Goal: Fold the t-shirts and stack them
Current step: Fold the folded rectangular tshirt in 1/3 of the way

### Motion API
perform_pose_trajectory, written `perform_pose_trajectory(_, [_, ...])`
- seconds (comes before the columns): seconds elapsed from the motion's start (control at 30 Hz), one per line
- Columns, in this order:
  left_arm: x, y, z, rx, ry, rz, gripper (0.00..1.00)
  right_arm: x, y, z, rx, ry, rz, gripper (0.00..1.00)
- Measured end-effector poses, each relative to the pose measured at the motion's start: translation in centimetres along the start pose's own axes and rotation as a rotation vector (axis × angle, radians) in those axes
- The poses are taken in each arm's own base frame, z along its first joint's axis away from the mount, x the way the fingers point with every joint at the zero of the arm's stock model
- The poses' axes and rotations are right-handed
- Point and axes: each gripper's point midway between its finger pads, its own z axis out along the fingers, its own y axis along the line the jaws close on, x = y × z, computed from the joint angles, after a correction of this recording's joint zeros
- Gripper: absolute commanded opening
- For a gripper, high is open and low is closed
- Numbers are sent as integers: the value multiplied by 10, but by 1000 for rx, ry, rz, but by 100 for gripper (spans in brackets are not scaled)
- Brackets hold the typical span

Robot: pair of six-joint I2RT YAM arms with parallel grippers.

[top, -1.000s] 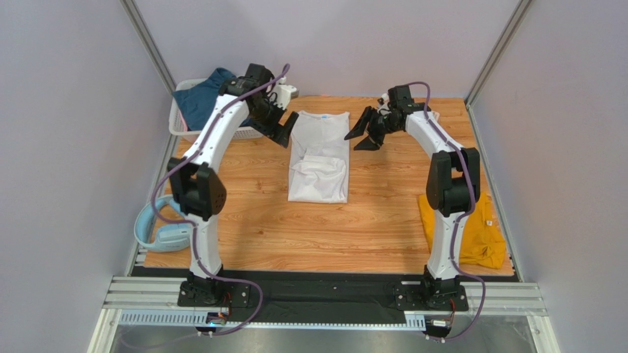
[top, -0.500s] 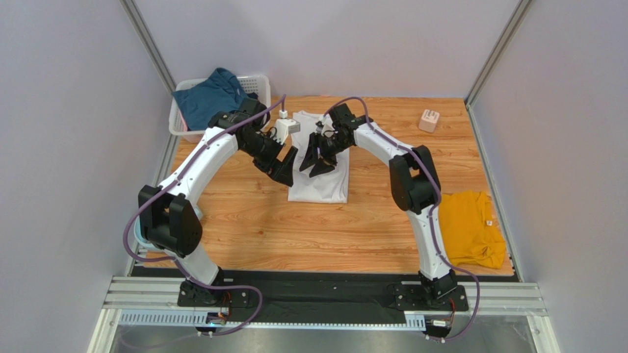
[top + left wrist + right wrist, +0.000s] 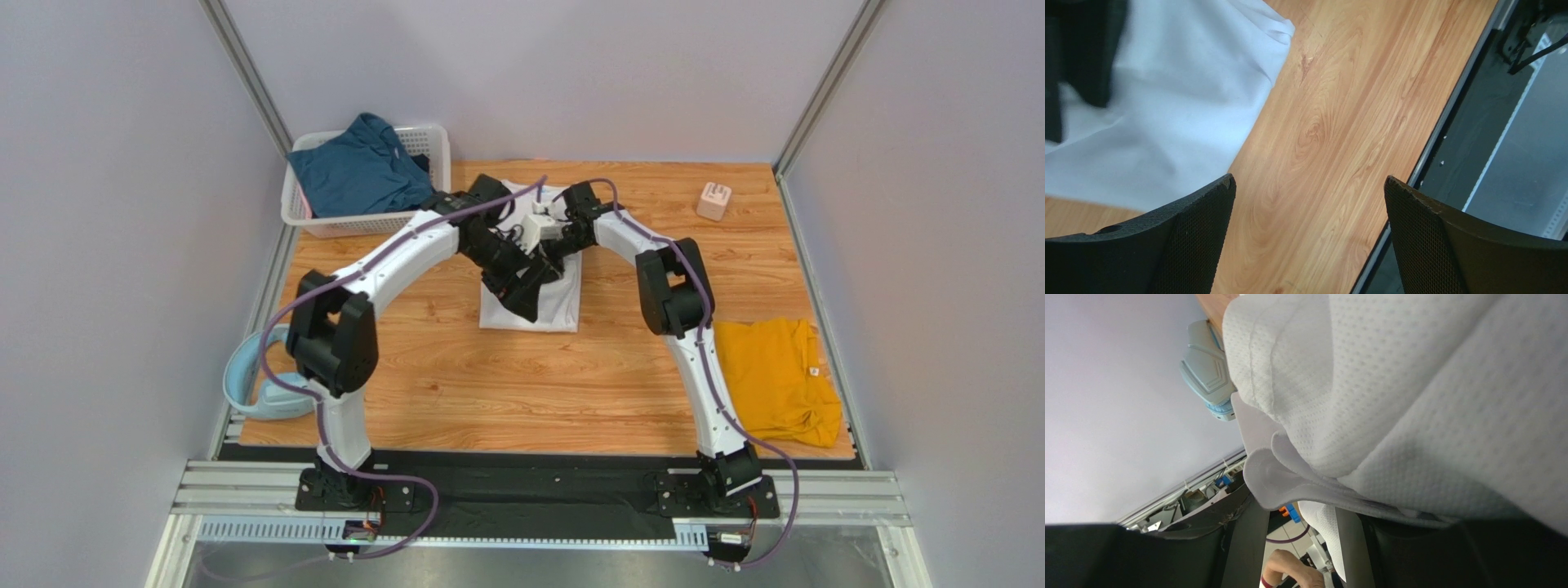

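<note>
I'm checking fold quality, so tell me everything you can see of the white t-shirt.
The white t-shirt lies on the wooden table, centre-back, as a narrow folded rectangle; the arms hide its upper part. Up close the cloth is a fine dotted knit with a stitched edge, bunched against the right gripper; whether it is gripped is unclear. The left gripper, jaws open, hovers by its edge.

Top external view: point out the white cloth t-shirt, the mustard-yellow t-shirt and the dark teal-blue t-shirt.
white cloth t-shirt point(image 3: 548, 316): top external view, near edge.
mustard-yellow t-shirt point(image 3: 770, 374): top external view, middle of body.
dark teal-blue t-shirt point(image 3: 353, 178): top external view, middle of crumpled cloth.
</note>
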Motion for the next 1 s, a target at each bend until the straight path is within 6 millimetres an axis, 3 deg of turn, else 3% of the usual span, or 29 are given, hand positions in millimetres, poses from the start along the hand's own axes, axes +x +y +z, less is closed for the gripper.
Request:
perform_pose_trajectory(0.1, [21,7,42,39,107,-22,96,-4,5,1,-37,-7,-17,49])
perform_pose_trajectory(0.27, [49,32,72,35,199,-74,96,-13,11,1,-59,-35,-4,48])
perform_pose_trajectory(0.43, [57,51,77,-24,212,-51,96,-21,14,0,-78,-56,19,47])
perform_pose_trajectory(0.7, [55,58,80,-47,200,-17,95,-35,17,-2,-110,-84,37,47])
perform_pose_trajectory(1.0, [55,59,83,-37,186,9,91,-82,34,-20,-190,-170,50,47])
